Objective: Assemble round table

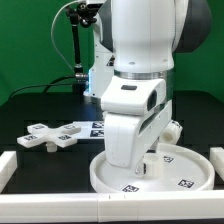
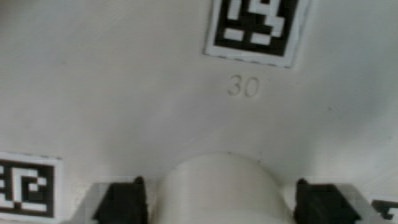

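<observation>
The large rimmed disc (image 1: 115, 176) lies at the front of the exterior view's right, tags facing up. My gripper (image 1: 149, 166) reaches straight down over its middle. In the wrist view my gripper (image 2: 224, 201) has its two black fingers (image 2: 125, 202) close against both sides of the white round hub in the disc's middle. The leg lies on its side behind the disc (image 2: 125, 90). In the exterior view my hand partly hides the leg. The cross-shaped foot (image 1: 52, 137) lies flat on the black table at the exterior view's left.
The marker board (image 1: 97, 128) lies behind the foot, partly hidden by my arm. White rails (image 1: 60, 207) border the table's front and sides. A black stand with cables (image 1: 78, 45) rises at the back.
</observation>
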{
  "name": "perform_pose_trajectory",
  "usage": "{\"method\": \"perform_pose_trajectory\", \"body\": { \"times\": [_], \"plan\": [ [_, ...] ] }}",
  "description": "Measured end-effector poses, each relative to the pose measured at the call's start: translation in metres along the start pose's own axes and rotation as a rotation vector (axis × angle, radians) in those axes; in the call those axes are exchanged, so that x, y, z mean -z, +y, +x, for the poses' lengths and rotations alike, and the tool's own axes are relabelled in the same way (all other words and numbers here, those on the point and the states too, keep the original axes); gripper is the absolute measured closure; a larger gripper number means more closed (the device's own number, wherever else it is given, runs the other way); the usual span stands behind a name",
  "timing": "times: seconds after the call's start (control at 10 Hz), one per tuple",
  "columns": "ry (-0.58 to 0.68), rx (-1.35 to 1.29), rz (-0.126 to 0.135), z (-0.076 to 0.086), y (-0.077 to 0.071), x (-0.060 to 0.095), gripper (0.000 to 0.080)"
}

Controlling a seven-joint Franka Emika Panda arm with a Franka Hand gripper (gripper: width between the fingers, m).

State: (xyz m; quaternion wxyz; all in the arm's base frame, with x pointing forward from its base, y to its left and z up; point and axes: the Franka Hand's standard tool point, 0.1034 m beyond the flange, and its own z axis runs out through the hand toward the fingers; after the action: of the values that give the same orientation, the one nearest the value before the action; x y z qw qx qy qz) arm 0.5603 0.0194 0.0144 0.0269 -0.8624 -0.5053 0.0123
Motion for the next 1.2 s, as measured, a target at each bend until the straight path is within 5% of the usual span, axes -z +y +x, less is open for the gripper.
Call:
{"method": "perform_pose_trajectory", "body": {
  "times": [0.4, 0.6, 0.9, 1.2],
  "plan": [
    [0.003, -0.016, -0.005, 0.006, -0.004, -0.001, 0.0394],
    [0.002, -0.017, -0.004, 0.006, -0.004, -0.001, 0.0213],
    [0.002, -0.017, -0.004, 0.006, -0.004, -0.001, 0.0154],
    [0.004, -0.126, -0.031, 0.011, -0.021, 0.033, 0.0151]
  ]
}}
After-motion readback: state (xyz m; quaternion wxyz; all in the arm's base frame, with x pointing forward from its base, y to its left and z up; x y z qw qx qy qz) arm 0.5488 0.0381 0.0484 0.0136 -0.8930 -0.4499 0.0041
